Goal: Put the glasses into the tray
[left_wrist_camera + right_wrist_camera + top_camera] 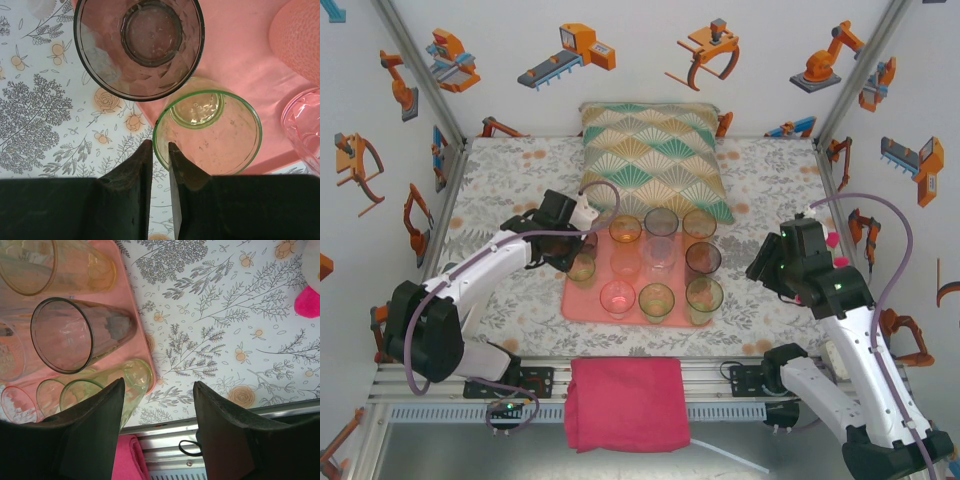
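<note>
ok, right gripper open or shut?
Open: the right gripper has its jaws wide apart, tablecloth showing between them, nothing held.

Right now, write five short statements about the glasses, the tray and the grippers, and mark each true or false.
1. The right gripper holds a glass. False: its jaws stand apart with nothing between them, beside the tray.
2. The left gripper is at the rim of a green glass. True.
3. A glass stands on the magenta cloth. False: the glasses stand in the tray.
4. Glasses of several tints stand upright in the tray. True.
5. The cushion lies nearer the arms than the tray. False: it lies beyond the tray's far end.
</note>
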